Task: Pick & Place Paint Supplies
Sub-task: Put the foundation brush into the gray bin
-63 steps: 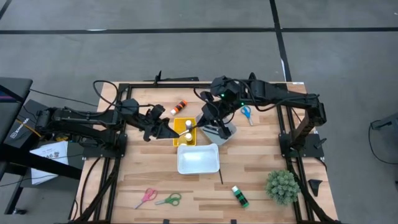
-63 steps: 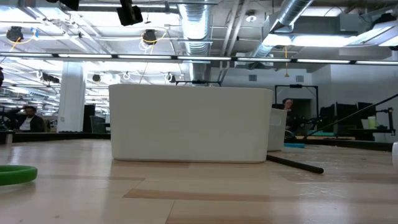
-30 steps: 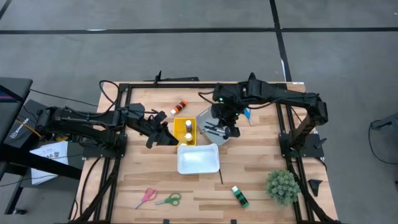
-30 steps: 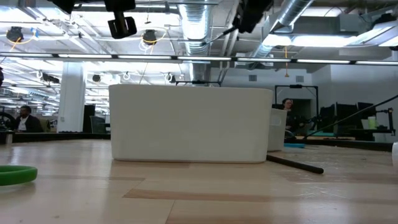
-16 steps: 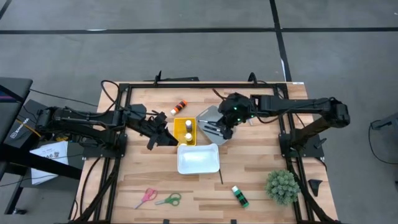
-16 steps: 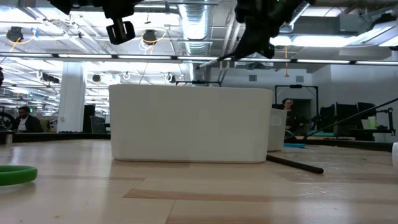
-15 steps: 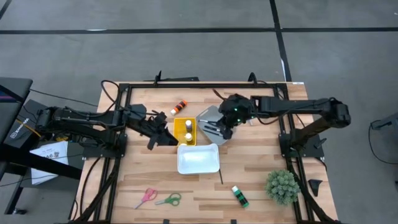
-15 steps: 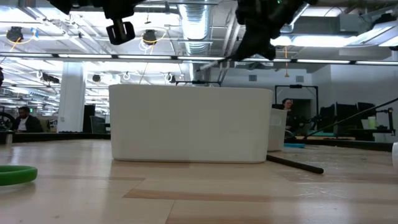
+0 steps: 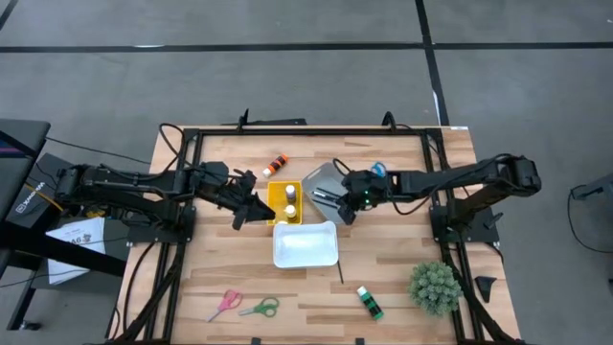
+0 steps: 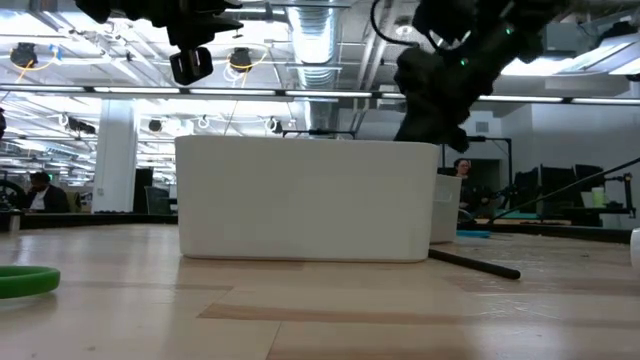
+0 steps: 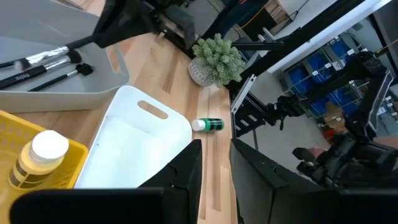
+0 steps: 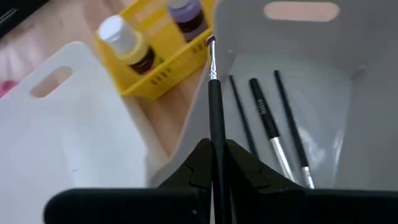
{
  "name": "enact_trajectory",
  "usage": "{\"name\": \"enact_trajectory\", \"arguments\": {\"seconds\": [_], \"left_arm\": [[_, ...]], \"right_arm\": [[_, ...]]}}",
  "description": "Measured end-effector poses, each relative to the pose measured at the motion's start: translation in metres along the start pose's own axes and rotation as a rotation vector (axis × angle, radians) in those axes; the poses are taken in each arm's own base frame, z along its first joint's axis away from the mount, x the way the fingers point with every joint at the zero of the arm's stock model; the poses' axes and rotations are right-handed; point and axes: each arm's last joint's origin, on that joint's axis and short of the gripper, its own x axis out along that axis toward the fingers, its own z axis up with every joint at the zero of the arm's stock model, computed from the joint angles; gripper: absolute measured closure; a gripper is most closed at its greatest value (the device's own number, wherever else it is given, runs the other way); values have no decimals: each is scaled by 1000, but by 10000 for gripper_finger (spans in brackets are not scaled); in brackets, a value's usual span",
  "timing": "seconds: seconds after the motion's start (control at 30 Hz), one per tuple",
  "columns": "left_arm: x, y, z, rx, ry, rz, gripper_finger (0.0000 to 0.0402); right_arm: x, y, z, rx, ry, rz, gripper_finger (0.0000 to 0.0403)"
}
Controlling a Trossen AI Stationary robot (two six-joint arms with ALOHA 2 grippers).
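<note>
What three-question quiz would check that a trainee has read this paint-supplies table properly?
1. True or false: the right hand is shut on a paintbrush.
2. The yellow bin holds: A) two paint bottles; B) scissors; C) nothing.
3. How many loose brushes lie inside the grey tray?

Key: 1 true; 2 A; 3 three.
</note>
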Motion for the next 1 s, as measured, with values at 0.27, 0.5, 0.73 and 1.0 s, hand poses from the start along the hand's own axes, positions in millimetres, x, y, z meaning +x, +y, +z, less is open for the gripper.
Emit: {"name": "enact_trajectory", "arguments": {"seconds": [0.27,0.5,0.73,1.0], "left_arm": [[0,0,0,-1,1,0,325],[0,0,0,-4,1,0,325],[0,0,0,-5,1,-1,325],[0,1,0,-5,-12,16,325]], "right_arm": [[7,-11,-6,38,-90,-13,386],[13,-24,-16,52,-122,-13,386],[15,-28,-23,42,-128,-4,386],[15,-28,-22,42,-130,-2,386]]}}
